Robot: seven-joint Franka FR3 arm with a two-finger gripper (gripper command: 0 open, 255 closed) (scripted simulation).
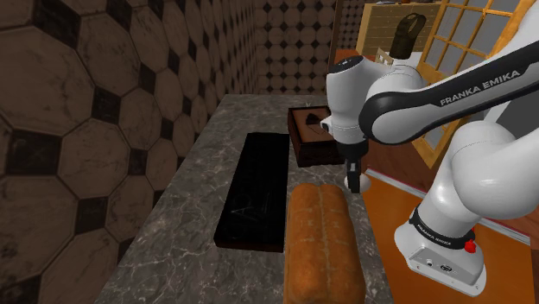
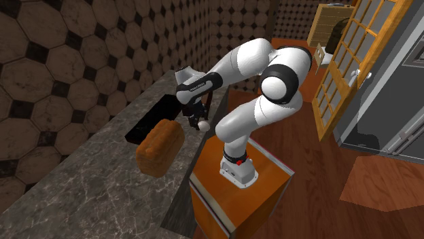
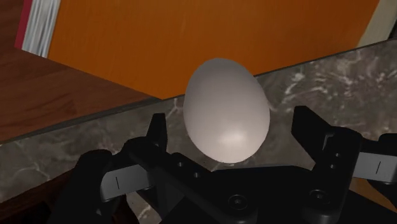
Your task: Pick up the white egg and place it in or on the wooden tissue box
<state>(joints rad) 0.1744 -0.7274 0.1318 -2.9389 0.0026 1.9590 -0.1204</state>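
Wrist view, white egg (image 3: pixel 226 108) between 2 spread fingers of the pincer (image 3: pixel 231 119) (neither touches it), nothing held.

1. You see a pale, white-grey egg (image 3: pixel 226 105) between the two black fingers (image 3: pixel 158 133) of the gripper (image 3: pixel 231 119).
2. The fingers stand apart, with a strip of counter showing on either side of the egg, so neither one touches it.
3. The egg is over a grey marbled counter (image 3: pixel 356 76), near the counter's edge.
4. Past that edge you have an orange panel (image 3: pixel 191 38) and brown wooden floor (image 3: pixel 57 89).
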